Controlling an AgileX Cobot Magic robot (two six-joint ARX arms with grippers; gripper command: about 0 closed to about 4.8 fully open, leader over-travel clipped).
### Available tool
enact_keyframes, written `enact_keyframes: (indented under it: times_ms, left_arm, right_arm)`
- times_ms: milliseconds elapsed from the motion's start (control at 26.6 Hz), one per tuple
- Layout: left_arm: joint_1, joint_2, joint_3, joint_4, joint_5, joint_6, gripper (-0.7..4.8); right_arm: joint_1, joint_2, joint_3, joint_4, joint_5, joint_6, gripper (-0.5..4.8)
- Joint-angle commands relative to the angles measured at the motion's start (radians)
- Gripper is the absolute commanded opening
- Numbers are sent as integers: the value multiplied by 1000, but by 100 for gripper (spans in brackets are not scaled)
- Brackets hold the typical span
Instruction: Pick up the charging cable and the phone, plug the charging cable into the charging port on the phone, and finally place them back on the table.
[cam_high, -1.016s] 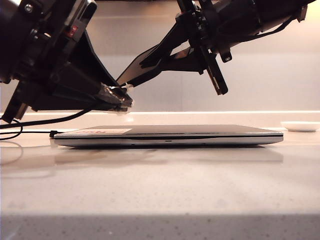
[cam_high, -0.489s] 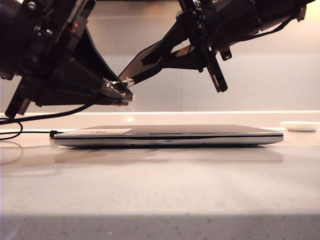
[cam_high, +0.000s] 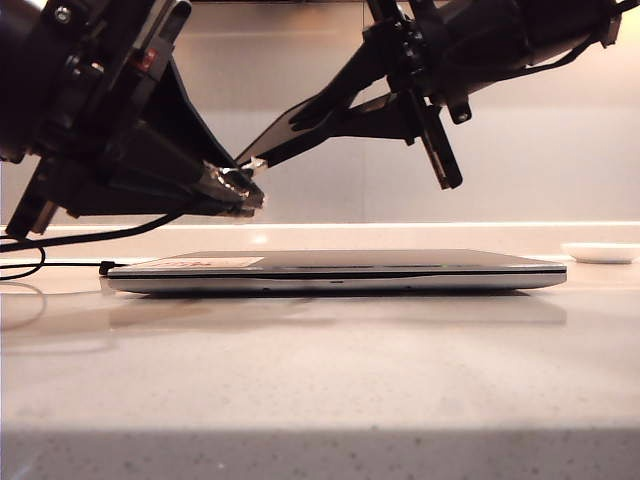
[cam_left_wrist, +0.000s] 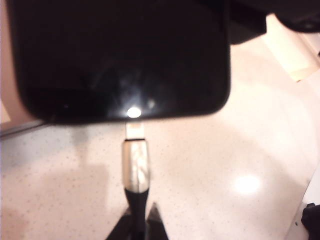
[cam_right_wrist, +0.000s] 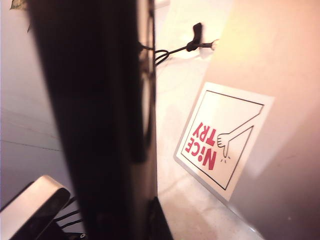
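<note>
My left gripper (cam_high: 243, 192) hangs above the laptop's left end, shut on the charging cable (cam_high: 110, 233) just behind its silvery plug (cam_left_wrist: 135, 167). In the left wrist view the fingers (cam_left_wrist: 120, 227) pinch the black cord and the plug tip meets the middle of the phone's (cam_left_wrist: 120, 55) short edge. The charging port itself cannot be made out. The black phone (cam_high: 300, 128) slants down to the left in the air, held by my right gripper (cam_high: 345, 100), which is shut on it. In the right wrist view the phone (cam_right_wrist: 100, 120) shows edge-on.
A closed silver-grey laptop (cam_high: 400, 270) with a "NiCE TRY" sticker (cam_right_wrist: 220, 140) lies on the pale table (cam_high: 320, 380) right under both grippers. Another black cord (cam_high: 60, 264) joins its left edge. A small white dish (cam_high: 600, 252) sits far right.
The right hand has shifted slightly up and to the right and the phone's slant has steepened a little. The left gripper has kept still with the plug, staying at the phone's lower end.
</note>
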Motion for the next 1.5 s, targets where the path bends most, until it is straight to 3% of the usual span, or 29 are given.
enact_keyframes:
  times_ms: [38,1505]
  left_arm:
    - [1,-3,6,14,-3,1,-6]
    - [1,-3,6,28,-3,1,-6]
  right_arm:
    - [-10,-10,6,36,-32,8,-6]
    - [16,-7,5,53,-2,44,-6]
